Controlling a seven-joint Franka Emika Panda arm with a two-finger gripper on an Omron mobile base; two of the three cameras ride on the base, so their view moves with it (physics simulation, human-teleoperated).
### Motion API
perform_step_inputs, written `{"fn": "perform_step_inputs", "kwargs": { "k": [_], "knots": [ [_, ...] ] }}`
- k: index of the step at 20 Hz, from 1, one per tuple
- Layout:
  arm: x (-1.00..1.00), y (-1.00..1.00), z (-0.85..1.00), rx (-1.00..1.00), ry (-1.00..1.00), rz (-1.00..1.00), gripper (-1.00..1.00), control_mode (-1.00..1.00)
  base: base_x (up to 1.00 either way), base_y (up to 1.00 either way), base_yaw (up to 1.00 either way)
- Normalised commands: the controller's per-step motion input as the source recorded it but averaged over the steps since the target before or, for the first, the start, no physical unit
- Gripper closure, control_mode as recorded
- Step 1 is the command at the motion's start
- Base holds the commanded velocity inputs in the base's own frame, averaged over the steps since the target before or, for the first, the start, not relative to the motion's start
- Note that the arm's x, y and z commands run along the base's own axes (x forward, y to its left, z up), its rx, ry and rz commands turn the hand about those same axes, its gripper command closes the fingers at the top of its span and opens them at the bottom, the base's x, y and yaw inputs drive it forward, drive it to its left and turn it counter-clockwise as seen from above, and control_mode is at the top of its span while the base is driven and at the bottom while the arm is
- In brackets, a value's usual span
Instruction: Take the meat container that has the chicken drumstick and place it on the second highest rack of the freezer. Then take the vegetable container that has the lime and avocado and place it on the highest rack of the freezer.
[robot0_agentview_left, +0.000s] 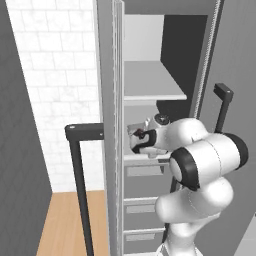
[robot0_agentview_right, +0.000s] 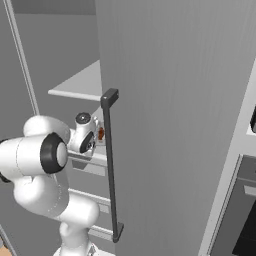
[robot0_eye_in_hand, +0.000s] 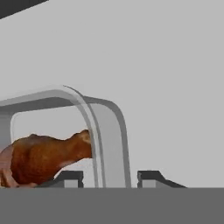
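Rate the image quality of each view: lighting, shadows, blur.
Left base view: flat rendered light, dark shade deep in the freezer. Right base view: even and soft, no glare. Hand view: slightly soft; the chicken drumstick is matte behind the container rim.

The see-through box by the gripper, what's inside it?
Inside the meat container lies a reddish-brown chicken drumstick, its thin end against the wall. The picture's edge cuts off its thick end and the rest of the container.

Chicken drumstick (robot0_eye_in_hand: 39, 159) cut by left edge; container rim crosses it.
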Motion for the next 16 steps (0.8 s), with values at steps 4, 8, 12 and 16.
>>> {"fn": "perform_step_inputs", "kwargs": {
  "k": [4,8,12,16],
  "knots": [
    [-0.53,0.00,0.04,0.00,-0.15,-0.01,-1.00,-1.00,0.00,0.00,0.00],
    [-0.28,0.00,0.76,0.00,-0.12,-0.01,-1.00,-1.00,0.00,0.00,0.00],
    [-0.40,0.00,1.00,0.00,-0.04,0.00,-1.00,-1.00,0.00,0.00,0.00],
    [-0.71,0.00,0.78,0.00,-0.02,0.00,-1.00,-1.00,0.00,0.00,0.00]
  ]
}}
